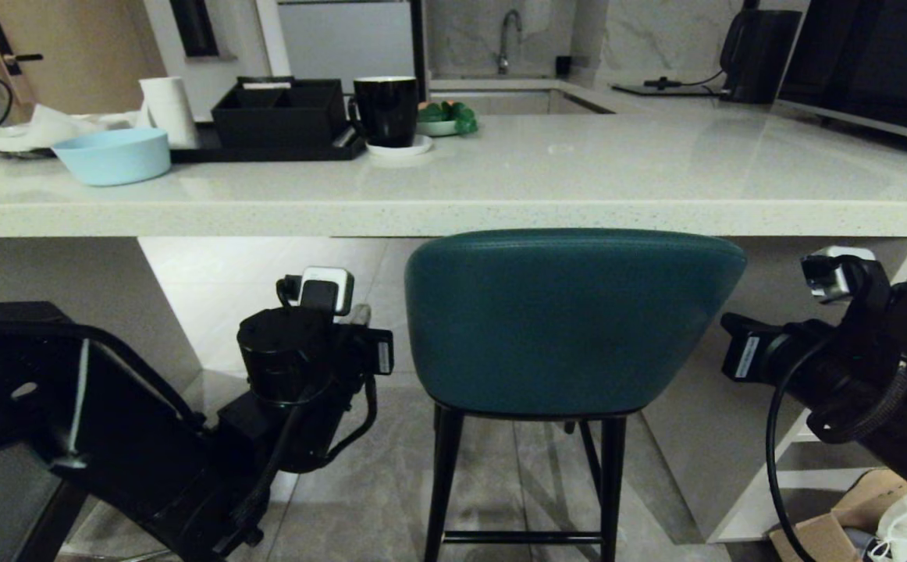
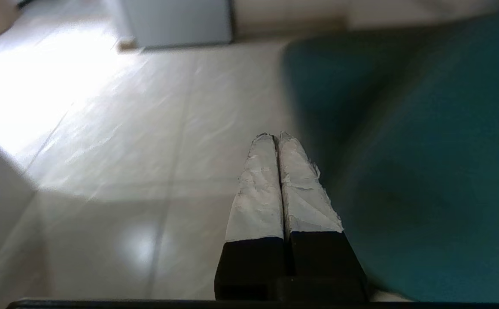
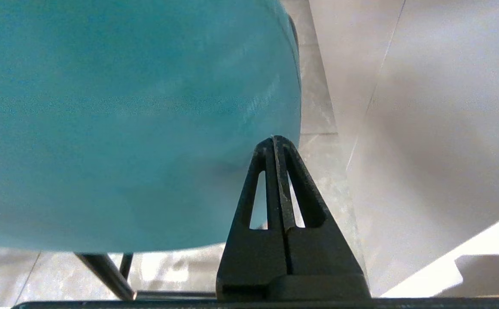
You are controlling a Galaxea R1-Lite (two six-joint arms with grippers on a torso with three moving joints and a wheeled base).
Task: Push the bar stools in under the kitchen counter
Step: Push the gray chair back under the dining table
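A teal bar stool (image 1: 570, 320) with a curved backrest and thin black legs stands in front of me. The top of its back is level with the kitchen counter (image 1: 453, 218), a thick pale speckled slab. My left arm (image 1: 305, 351) is at the stool's left side and my right arm (image 1: 820, 351) at its right. My left gripper (image 2: 275, 137) is shut, its white-taped fingers empty, right beside the teal backrest (image 2: 425, 171). My right gripper (image 3: 276, 139) is shut and empty, its black tips at the edge of the teal backrest (image 3: 125, 128). I cannot tell whether they touch it.
On the counter are a light blue bowl (image 1: 114, 154), a black tray (image 1: 278, 117) and a black mug (image 1: 385, 109). White shelves (image 1: 781, 468) and a cardboard box (image 1: 859, 515) are low on the right. A dark frame (image 1: 48, 406) fills the lower left.
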